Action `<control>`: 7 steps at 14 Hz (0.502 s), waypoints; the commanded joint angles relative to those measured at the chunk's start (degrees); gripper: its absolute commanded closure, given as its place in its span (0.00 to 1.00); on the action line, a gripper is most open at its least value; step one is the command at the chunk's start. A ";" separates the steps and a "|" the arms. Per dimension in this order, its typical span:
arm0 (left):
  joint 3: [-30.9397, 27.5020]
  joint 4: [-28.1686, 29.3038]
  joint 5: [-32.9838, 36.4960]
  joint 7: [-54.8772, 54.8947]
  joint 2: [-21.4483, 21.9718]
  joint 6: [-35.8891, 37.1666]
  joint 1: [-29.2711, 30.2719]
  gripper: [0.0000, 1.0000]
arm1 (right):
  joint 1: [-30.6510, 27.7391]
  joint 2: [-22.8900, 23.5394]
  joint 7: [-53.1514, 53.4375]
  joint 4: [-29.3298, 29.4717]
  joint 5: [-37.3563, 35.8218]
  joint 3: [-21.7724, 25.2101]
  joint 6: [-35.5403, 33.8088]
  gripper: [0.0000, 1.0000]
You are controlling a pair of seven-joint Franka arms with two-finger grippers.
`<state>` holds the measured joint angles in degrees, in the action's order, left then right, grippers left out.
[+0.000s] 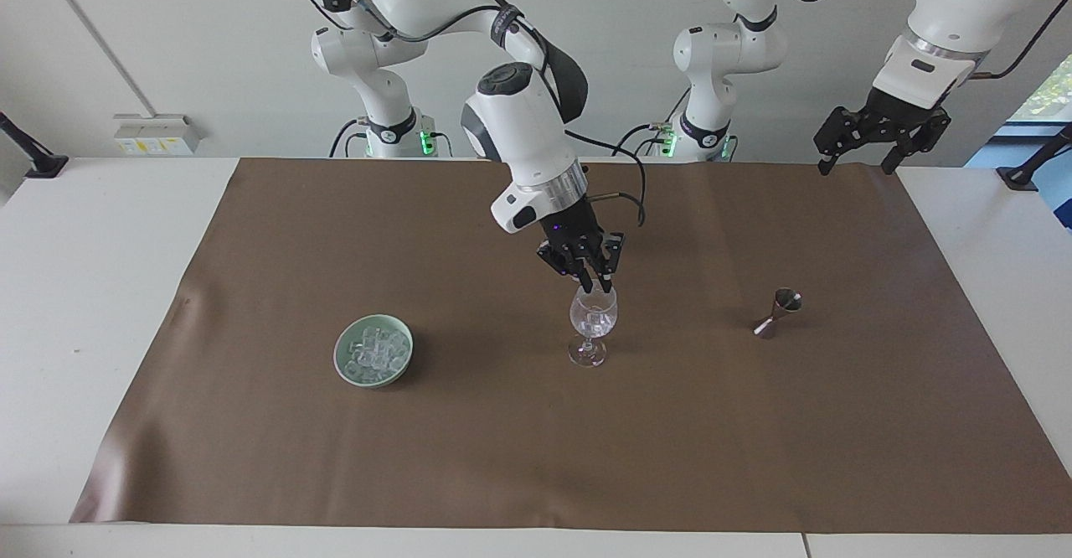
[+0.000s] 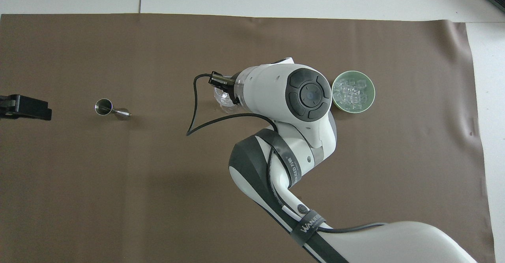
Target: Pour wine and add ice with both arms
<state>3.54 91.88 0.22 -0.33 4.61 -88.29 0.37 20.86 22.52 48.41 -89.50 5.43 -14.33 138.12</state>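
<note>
A clear stemmed glass point(image 1: 593, 317) stands mid-table on the brown mat; it also shows in the overhead view point(image 2: 222, 102), mostly covered by the right arm. My right gripper point(image 1: 596, 284) hangs just above its rim, tips pointing down, open and empty. One ice cube point(image 1: 595, 320) lies inside the glass bowl. Several more ice cubes point(image 1: 374, 350) fill a pale green bowl point(image 1: 340, 357) toward the right arm's end; the cubes point(image 2: 352, 93) and the bowl point(image 2: 371, 84) also show in the overhead view. My left gripper point(image 1: 858, 167) is open and empty, raised over the mat's corner by its base.
A small metal jigger point(image 1: 777, 310) stands toward the left arm's end of the table, level with the glass; it also shows in the overhead view point(image 2: 107, 108). The brown mat point(image 1: 536, 457) covers most of the white table.
</note>
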 commanded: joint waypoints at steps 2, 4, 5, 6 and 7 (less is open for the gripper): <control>-0.73 -0.04 0.04 0.24 0.66 0.93 -0.81 0.00 | -1.26 -1.85 0.11 3.88 -1.30 -0.17 -7.48 0.69; -0.73 -0.04 0.04 0.24 0.66 0.93 -0.81 0.00 | -3.01 -4.66 -3.39 4.77 -0.78 0.36 -13.46 0.69; -0.73 -0.04 0.04 0.24 0.66 0.93 -0.81 0.00 | -4.59 -5.98 -5.32 4.77 -0.43 0.10 -15.93 0.69; -0.73 -0.04 0.04 0.24 0.66 0.93 -0.81 0.00 | -5.39 -7.30 -7.60 4.51 -0.25 0.18 -18.39 0.69; -0.73 -0.04 0.04 0.24 0.66 0.93 -0.81 0.00 | -6.61 -8.62 -9.54 4.16 -0.25 0.27 -20.85 0.68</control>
<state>3.54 91.87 0.22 -0.33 4.61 -88.28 0.37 16.83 16.71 43.04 -84.17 5.10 -13.61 121.15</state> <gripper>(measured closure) 0.000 0.683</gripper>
